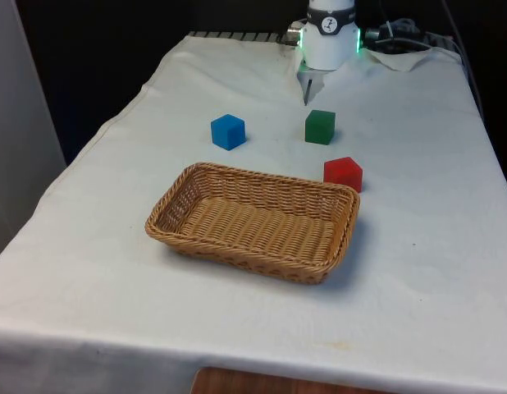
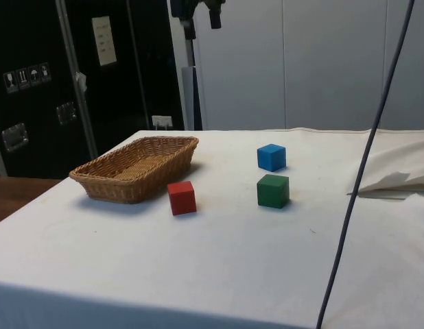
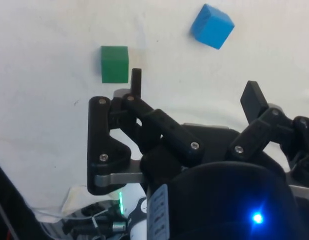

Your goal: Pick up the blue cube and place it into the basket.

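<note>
The end effector (image 3: 192,87) is being held wide open w/ nothing in it, above the worktop (image 1: 434,246). The blue cube (image 1: 228,131) is lying beyond the basket (image 1: 255,220), apart from it, beside the green cube (image 1: 320,126). Approx. a sideways reach past the green cube is being required.

The arm (image 1: 330,37) is cut off by the front view's upper edge, and under it a fold in the cloth shows, beyond the green cube (image 1: 320,127). In the side view the basket (image 2: 138,169) hides part of its own floor (the far inner wall shows too).
</note>
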Available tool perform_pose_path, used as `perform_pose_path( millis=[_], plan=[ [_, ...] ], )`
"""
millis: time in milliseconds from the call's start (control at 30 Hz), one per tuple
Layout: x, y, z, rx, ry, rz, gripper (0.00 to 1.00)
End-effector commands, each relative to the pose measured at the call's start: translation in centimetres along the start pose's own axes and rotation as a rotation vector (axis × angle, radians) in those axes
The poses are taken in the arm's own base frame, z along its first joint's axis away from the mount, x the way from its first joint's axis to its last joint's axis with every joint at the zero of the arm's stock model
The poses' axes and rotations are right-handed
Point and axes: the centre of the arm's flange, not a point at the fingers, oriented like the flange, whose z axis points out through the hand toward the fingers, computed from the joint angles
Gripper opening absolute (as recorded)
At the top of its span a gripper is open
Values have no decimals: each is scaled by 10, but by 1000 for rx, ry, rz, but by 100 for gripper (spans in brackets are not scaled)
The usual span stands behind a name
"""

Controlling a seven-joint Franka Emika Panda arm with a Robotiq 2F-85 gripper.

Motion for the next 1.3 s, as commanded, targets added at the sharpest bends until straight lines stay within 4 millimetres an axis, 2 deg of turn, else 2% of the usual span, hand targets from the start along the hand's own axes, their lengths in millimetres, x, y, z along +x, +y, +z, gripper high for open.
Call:
perform_pose_path(
  millis=[0,167,600,867,900,1133,1267],
  plan=[
    [-1,0,0,-9,18,12,100],
    [0,0,6,-10,33,29,100],
    [-5,10,40,12,42,59,100],
    [-16,29,60,61,59,67,100],
    [-14,26,59,45,48,68,100],
    [-25,52,80,95,55,71,100],
    [-28,60,87,104,54,71,100]
  ],
)
